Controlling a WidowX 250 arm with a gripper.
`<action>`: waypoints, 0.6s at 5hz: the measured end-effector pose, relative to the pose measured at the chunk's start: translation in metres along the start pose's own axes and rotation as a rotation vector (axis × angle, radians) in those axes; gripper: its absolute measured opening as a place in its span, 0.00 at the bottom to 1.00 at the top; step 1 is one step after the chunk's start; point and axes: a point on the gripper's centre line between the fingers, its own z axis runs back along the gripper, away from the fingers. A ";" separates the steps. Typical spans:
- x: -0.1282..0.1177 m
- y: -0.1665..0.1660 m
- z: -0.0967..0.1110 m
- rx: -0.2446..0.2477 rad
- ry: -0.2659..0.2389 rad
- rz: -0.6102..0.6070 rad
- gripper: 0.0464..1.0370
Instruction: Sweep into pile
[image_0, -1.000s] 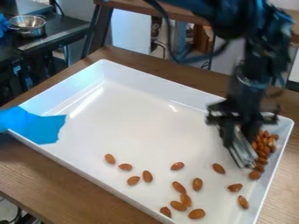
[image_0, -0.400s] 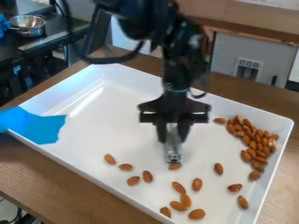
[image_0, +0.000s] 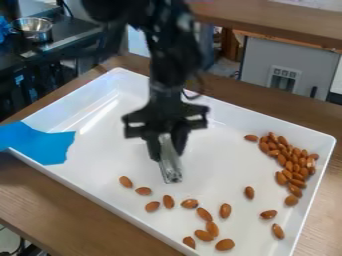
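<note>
Evidently partway through the gathering, with one pile begun and plenty of strays left to bring in. Hangs with the black gripper above the middle of the white tray, clamping a silvery tool with fingers drawn in narrow on either side of it. Points the tool's lower end down, just on the far side of the loose almonds (hard to tell if touching the tray's floor). Counts as already gathered, by the look of it, only the crowded pile at the right, close to the far right corner. Calls next, in all likelihood, for setting the tool down to the left of the strays, low and flat against the floor, then pushing right toward the pile. Needs care with the small cluster near the front wall, being easy to pin there or roll past. Wants a second stroke, probably, for the single almond out on its own between strays and pile. Best to stop short of the pile's edge, so as not to scatter it.
</note>
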 end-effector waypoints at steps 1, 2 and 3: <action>0.008 0.026 0.020 -0.008 0.020 0.096 0.33; 0.008 0.038 0.020 0.037 0.034 0.124 0.33; 0.006 0.057 0.015 0.139 0.087 0.205 0.33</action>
